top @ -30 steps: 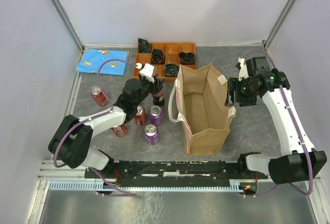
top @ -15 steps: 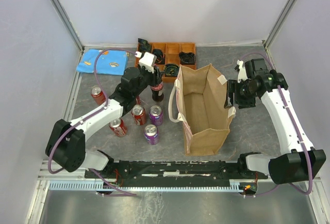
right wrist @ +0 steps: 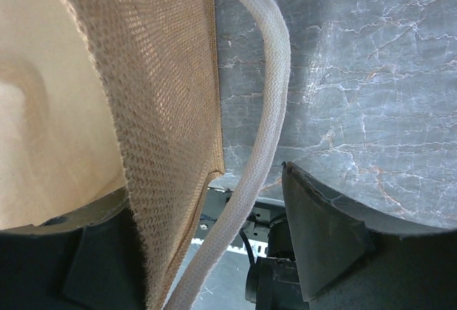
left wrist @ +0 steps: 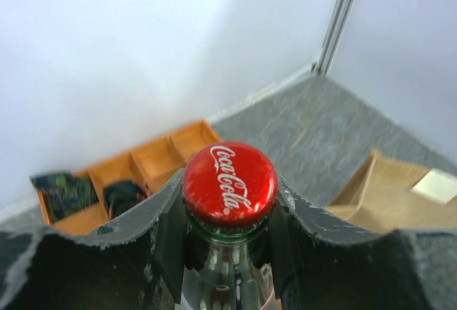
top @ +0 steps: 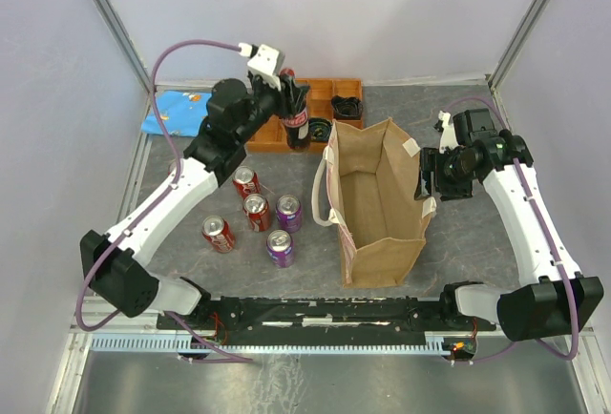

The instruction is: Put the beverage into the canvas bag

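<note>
My left gripper (top: 285,90) is shut on the neck of a glass cola bottle (top: 297,116) with a red cap (left wrist: 229,183). It holds the bottle upright in the air over the orange tray, left of the bag. The canvas bag (top: 382,195) stands open in the middle; its rim shows at the right of the left wrist view (left wrist: 389,188). My right gripper (top: 427,177) is at the bag's right wall. Its jaws stand apart around the tan wall (right wrist: 164,110) and the whitish handle (right wrist: 265,110), with a gap beside the right finger.
Several red and purple cans (top: 258,209) stand on the table left of the bag. The orange compartment tray (top: 346,85) with dark items sits at the back. A blue cloth (top: 172,111) lies at the far left. White walls enclose the table.
My left arm has lifted the bottle off the table beside the cans and carried it up and farther back. The right arm and the bag have not moved.
</note>
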Available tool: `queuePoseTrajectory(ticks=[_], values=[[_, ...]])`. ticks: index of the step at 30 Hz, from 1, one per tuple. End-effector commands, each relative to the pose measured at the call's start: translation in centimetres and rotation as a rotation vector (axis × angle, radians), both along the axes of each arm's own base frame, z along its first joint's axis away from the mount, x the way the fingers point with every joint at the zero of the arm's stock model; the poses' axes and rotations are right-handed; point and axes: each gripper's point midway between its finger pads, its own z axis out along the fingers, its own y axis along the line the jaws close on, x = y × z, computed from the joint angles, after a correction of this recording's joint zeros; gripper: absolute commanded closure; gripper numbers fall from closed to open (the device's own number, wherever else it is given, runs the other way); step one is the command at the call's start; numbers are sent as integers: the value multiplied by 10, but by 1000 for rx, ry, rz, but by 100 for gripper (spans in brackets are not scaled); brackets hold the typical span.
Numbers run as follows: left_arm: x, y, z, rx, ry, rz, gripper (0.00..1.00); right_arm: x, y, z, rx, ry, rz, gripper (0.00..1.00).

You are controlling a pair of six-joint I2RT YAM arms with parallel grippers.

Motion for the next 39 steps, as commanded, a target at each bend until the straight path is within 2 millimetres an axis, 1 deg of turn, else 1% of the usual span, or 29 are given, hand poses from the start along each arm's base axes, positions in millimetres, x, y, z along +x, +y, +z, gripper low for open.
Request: queuePoseTrajectory(ticks=[1,3,7,9,13,15,19,20,26,28,34,37,39], values=[[-28,2,159,-225,-302,-79,97,6,5,7,27,-60,4,28],[-34,-3,176,-252,-302,-115,97,7,5,7,29,-61,3,28],[-46,-19,196,-271,-307,-180,97,8,6,6,32,-60,5,28],[-55,-31,202,-277,-302,-218,97,9,7,6,35,-60,6,28],[-81,-60,201,-288,-279,-313,97,10,8,5,39,-57,9,29],[-92,-75,195,-293,-257,-353,97,10,8,5,41,-55,11,29],[-105,-101,172,-310,-208,-408,97,9,9,3,46,-53,10,29],[-105,-107,160,-306,-191,-416,97,8,9,2,46,-52,10,29],[-109,-140,113,-324,-127,-469,97,5,10,0,51,-45,12,29],[-109,-152,91,-321,-105,-484,97,3,10,0,52,-40,14,29],[-96,-177,32,-315,-55,-480,97,0,10,0,56,-35,17,30],[-89,-187,11,-305,-42,-472,97,-3,10,1,58,-32,17,30],[-84,-192,1,-296,-51,-464,97,-6,10,0,57,-29,18,30]])
